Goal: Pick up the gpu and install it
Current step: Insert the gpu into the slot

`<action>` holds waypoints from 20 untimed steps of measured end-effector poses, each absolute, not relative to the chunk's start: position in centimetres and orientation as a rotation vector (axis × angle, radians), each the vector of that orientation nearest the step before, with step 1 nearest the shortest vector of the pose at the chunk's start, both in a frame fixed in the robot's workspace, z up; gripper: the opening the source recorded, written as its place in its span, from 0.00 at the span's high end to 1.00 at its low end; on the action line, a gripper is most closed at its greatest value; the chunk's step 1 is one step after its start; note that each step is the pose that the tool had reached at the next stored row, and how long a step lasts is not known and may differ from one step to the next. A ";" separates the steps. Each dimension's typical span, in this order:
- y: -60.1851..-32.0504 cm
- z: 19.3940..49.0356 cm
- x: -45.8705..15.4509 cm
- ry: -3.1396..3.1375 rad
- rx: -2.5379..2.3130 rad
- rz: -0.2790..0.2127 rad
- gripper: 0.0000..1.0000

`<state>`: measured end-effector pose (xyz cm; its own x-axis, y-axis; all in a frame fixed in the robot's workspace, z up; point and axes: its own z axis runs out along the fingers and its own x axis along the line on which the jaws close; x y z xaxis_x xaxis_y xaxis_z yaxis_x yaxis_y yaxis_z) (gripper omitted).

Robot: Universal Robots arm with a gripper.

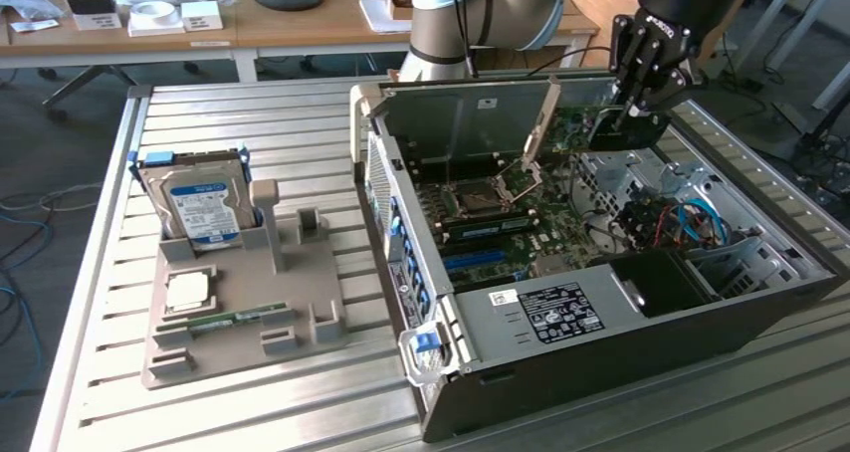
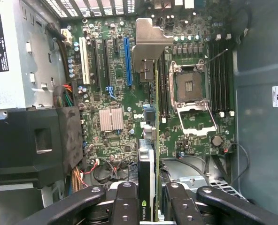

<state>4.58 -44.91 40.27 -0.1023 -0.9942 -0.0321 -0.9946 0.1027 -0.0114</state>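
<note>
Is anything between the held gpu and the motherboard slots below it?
Nothing visible. The gripper holds the gpu edge-on above the open motherboard; the blue slot lies bare, with no cable across it.

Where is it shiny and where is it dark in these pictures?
Exterior view: light glares off the metal table; the inside of the computer case looks dimmer. Wrist view: the silver bracket of the gpu shines; the black shroud looks dark.
</note>
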 end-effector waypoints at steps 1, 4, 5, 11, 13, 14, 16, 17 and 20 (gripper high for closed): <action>-44.9 40.2 4.5 2.309 -2.083 0.020 0.73; -44.9 40.0 4.3 2.300 -2.082 0.009 0.73; -44.9 40.0 4.2 2.296 -2.081 0.005 0.73; -44.9 39.8 3.4 2.292 -2.082 0.000 0.73; -44.9 39.8 3.0 2.292 -2.082 0.000 0.73; -44.9 39.7 2.9 2.292 -2.082 0.000 0.73; -44.9 39.7 2.8 2.293 -2.082 -0.001 0.73; -44.9 39.7 2.8 2.293 -2.082 -0.001 0.73; -44.9 39.7 2.7 2.293 -2.083 -0.002 0.73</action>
<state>2.72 -44.90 39.73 -0.0954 -0.9949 -0.0320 -0.9949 0.0964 -0.0304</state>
